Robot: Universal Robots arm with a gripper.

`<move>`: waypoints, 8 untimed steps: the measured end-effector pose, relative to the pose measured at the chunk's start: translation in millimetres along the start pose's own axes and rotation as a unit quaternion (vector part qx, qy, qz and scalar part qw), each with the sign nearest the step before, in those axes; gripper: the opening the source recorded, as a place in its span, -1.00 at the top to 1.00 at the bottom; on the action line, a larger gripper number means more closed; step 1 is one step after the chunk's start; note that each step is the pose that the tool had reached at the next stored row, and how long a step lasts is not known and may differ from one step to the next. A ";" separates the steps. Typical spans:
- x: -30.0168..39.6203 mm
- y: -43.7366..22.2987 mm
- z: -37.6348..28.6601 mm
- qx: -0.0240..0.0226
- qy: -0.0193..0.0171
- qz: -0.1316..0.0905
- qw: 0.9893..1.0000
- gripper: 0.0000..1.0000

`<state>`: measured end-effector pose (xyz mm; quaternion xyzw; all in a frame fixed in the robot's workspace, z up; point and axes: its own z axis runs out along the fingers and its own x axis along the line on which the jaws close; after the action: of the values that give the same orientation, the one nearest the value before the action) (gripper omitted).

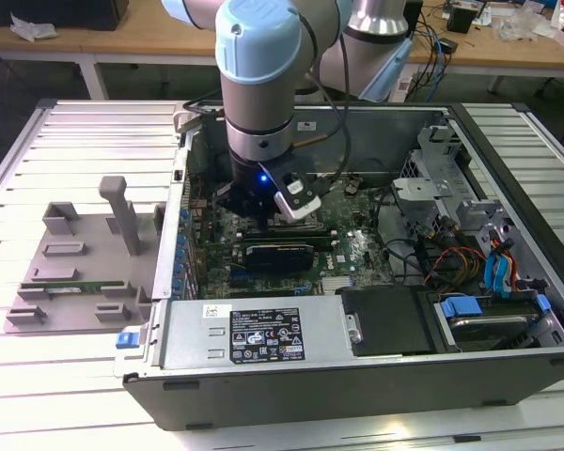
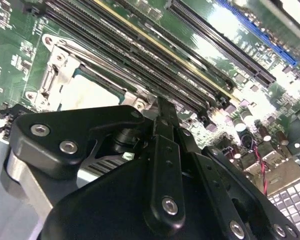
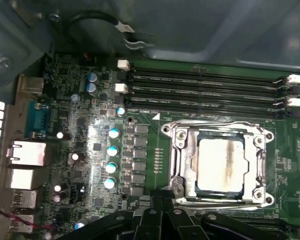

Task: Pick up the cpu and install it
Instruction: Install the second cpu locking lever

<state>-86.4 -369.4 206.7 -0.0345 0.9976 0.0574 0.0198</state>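
Silver-grey and smudged, the cpu [image 3: 222, 162] lay seated in its metal socket frame [image 3: 179, 150] on the green motherboard [image 3: 90, 145], at lower right of the first wrist view.

Its pale edge sat flush inside the frame, memory slots [image 3: 205, 85] just beyond one side. The gripper [image 3: 162, 207] hung beside the socket, holding nothing; its jaws were shut. Case walls [image 1: 357, 329] ringed the board in the exterior view.

The gripper [image 2: 162, 117] body is hiding part of the cpu [image 2: 87, 95] beside the memory slots [image 2: 155, 55].
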 end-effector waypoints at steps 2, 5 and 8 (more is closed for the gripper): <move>-6.6 0.4 0.3 0.002 0.002 0.000 1.000 0.79; -15.8 1.2 0.8 0.008 0.005 0.000 1.000 0.79; -19.2 2.3 1.1 0.016 0.006 0.000 1.000 0.79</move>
<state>-67.3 -365.8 206.7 -0.0345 0.9984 0.0414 0.0143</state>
